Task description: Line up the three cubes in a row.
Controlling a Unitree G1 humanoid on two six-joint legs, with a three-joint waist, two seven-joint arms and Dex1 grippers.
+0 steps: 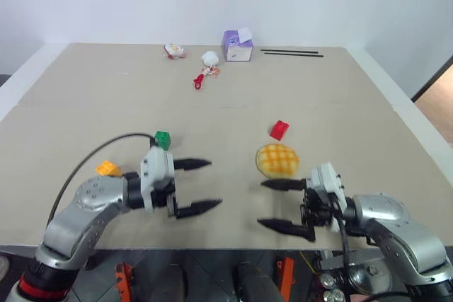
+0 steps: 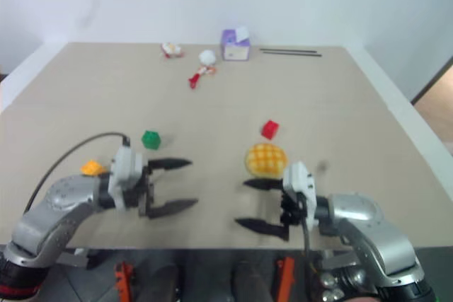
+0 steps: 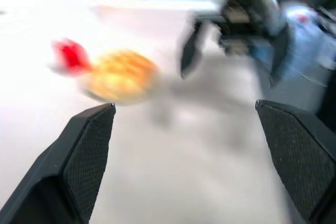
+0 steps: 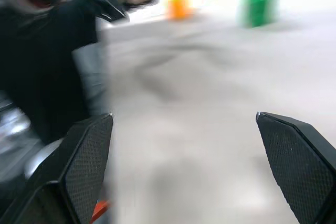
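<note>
Both claws hover low over the near edge of the desk (image 1: 233,97), fingers spread wide and holding nothing: the left claw (image 1: 202,186) sits at lower left of the head view, the right claw (image 1: 283,205) at lower right, tips pointing toward each other.

None of the three cubes is lined up yet. The green cube (image 1: 163,139) lies just above the left claw, the orange cube (image 1: 107,168) further left beside that arm, and the red cube (image 1: 279,130) right of centre, just above the round yellow bun (image 1: 277,160).

A sensible start, I judge, is the green cube: come down from above, straddle its flat sides, close squarely, and set it near the orange one so that only the red must travel far. The bun crowds the red cube, so that approach should come from the far side.

The desk is pale tan and matte, against a white wall. Along its far edge stand a purple-and-white box (image 1: 237,46), some small white-and-red items (image 1: 205,67) and a pair of thin black sticks (image 1: 291,52).
</note>
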